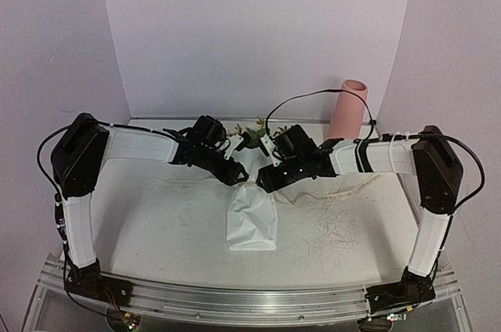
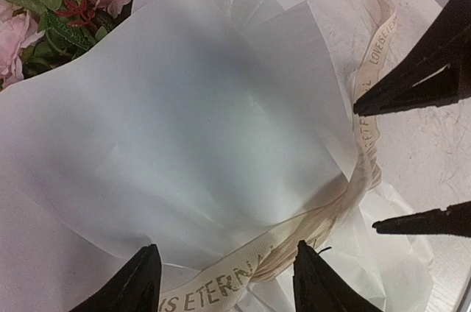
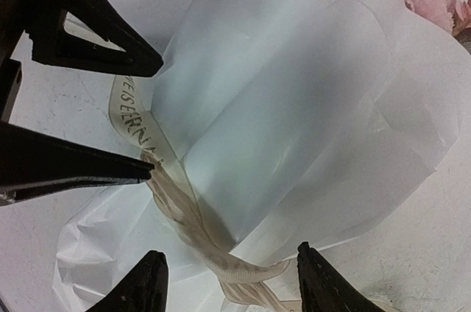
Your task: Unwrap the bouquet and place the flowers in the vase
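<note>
Both jaws stand apart, holding nothing, over the bouquet lying mid-table: left gripper, right gripper. Unwrapping is the step in hand (the cream ribbon loops its neck). The next move, I judge, calls for pinching that ribbon and drawing it off. The vase stands back right.

The white, scuffed tabletop carries a bouquet of pink roses wrapped in crinkled white paper, lying flat near the middle with its blooms toward the far wall. Its cream printed ribbon trails across the surface to the right. A tall salmon-pink cylinder vase stands at the far right corner.
</note>
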